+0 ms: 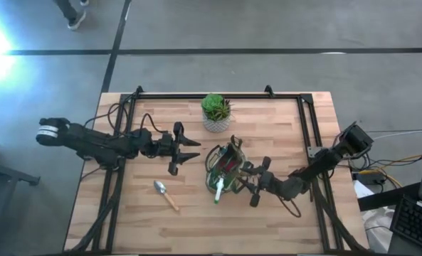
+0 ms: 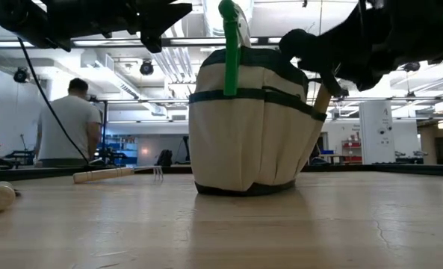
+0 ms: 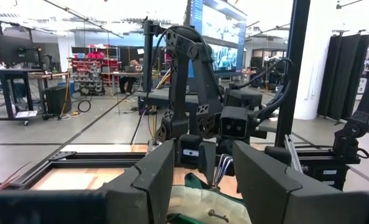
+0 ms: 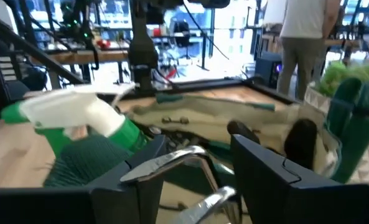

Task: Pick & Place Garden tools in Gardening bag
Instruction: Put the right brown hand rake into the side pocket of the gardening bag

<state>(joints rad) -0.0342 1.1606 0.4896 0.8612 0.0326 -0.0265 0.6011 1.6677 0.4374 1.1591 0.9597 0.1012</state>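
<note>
The tan gardening bag (image 1: 228, 165) with dark green trim stands on its base at mid-table and also shows in the low view (image 2: 243, 142). A green-and-white tool (image 1: 218, 190) sticks out of it (image 2: 228, 45); red and black items lie inside. My right gripper (image 1: 243, 182) is open at the bag's right side. In its wrist view (image 4: 200, 168) its fingers stand on either side of a silver metal piece (image 4: 178, 158) in the bag. My left gripper (image 1: 195, 151) is open and empty just left of the bag. A silver trowel (image 1: 164, 193) lies flat on the table. A wooden-handled rake fork (image 2: 116, 174) lies beyond it.
A green plant in a white pot (image 1: 215, 112) stands behind the bag near the far edge. A black metal frame (image 1: 307, 121) runs along the table's sides and back. A person (image 2: 68, 123) stands in the room behind. Bare wood lies toward the near edge (image 1: 211, 227).
</note>
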